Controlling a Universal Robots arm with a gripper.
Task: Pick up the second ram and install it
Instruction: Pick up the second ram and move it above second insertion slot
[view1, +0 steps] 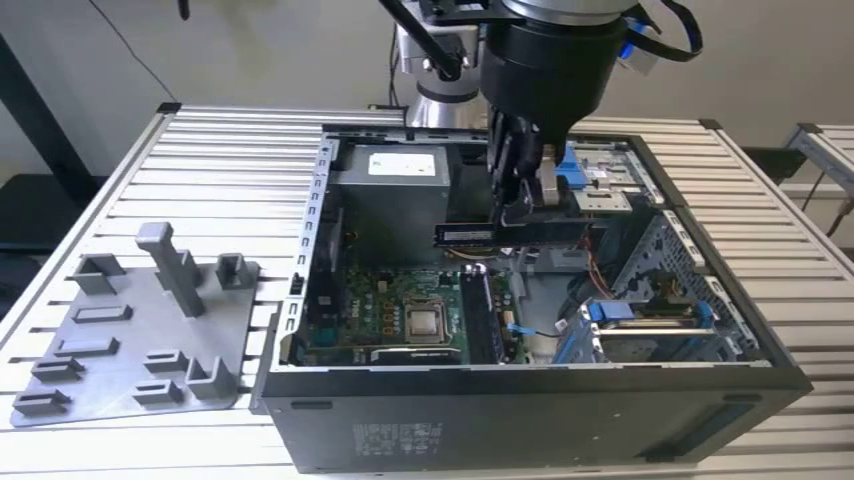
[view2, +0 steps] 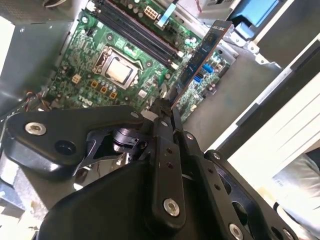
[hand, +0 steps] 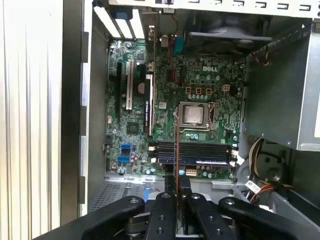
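Note:
The second ram (view1: 467, 234) is a thin dark stick held level above the open computer case, over the motherboard (view1: 394, 310). My gripper (view1: 514, 222) is shut near the middle of it. In the second wrist view the ram (view2: 202, 55) juts out from the gripper (view2: 167, 107) over the green board. The first wrist view catches the ram (hand: 176, 142) edge-on as a thin line rising from the gripper (hand: 177, 182), in front of the long black memory slots (hand: 200, 152). These slots (view1: 481, 315) lie beside the processor (view1: 427, 322), below and nearer than the held stick.
A grey power-supply box (view1: 387, 185) fills the case's far corner. Blue-tabbed drive bays (view1: 594, 175) and a metal cage (view1: 654, 320) stand on the exterior view's right. A grey fixture plate with upright posts (view1: 134, 340) lies on the slatted table on the exterior view's left.

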